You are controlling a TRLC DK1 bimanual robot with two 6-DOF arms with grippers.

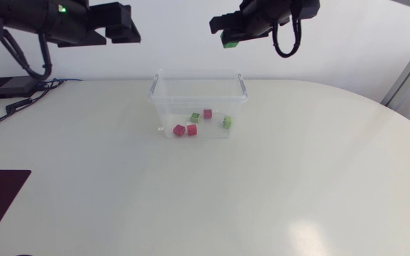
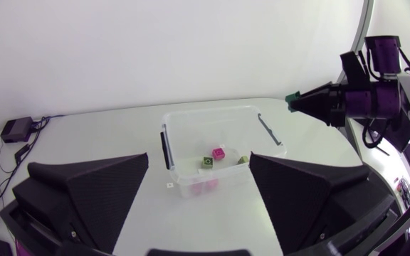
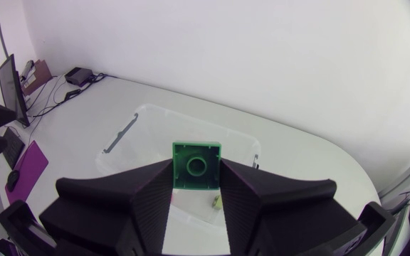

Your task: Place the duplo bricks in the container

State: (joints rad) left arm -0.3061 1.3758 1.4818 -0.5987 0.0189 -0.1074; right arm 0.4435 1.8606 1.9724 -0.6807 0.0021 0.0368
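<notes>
Jaws of the right gripper (image 3: 196, 176) are clamping a green brick (image 3: 196, 160); the left gripper's (image 2: 200, 155) are gaping wide. The white table (image 1: 297, 178) is carrying the clear container (image 1: 242, 89) at twelve o'clock, with a red brick (image 1: 192, 129) lying inside.

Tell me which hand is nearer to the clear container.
Right. The right hand, shut on a green brick, hangs above the right end of the container. The left hand, open, hangs high beyond its left end, farther off.
</notes>
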